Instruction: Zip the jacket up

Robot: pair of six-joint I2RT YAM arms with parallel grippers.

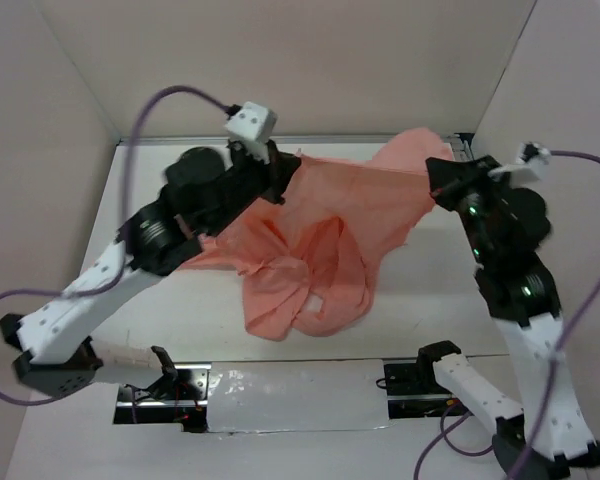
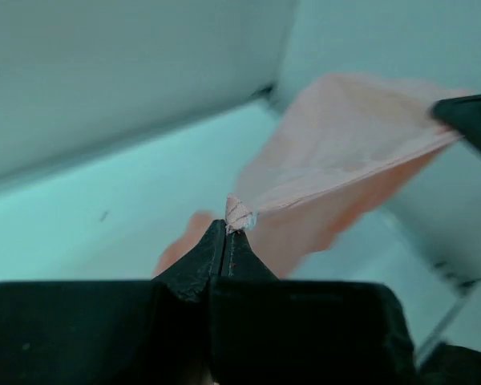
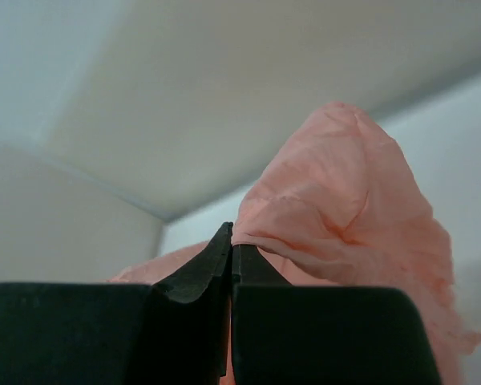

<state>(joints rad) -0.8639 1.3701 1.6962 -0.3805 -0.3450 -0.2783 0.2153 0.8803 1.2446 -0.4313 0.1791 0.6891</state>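
The salmon-pink jacket [image 1: 320, 240] hangs stretched between my two grippers, its lower part bunched and wrinkled on the white table. My left gripper [image 1: 280, 172] is shut on the jacket's left edge; in the left wrist view a small bunched tip of fabric [image 2: 240, 213] sticks out above my closed fingertips [image 2: 216, 245], and a taut sheet [image 2: 345, 152] runs off to the right. My right gripper [image 1: 438, 180] is shut on the jacket's right edge; in the right wrist view a fold of fabric [image 3: 337, 208] is pinched at my closed fingertips [image 3: 216, 253]. No zipper shows.
White walls enclose the table on the left, back and right. A black fixture [image 1: 420, 375] and a cable cluster [image 1: 160, 385] sit at the near edge by a shiny strip [image 1: 290, 395]. Purple cables [image 1: 170, 100] loop above both arms.
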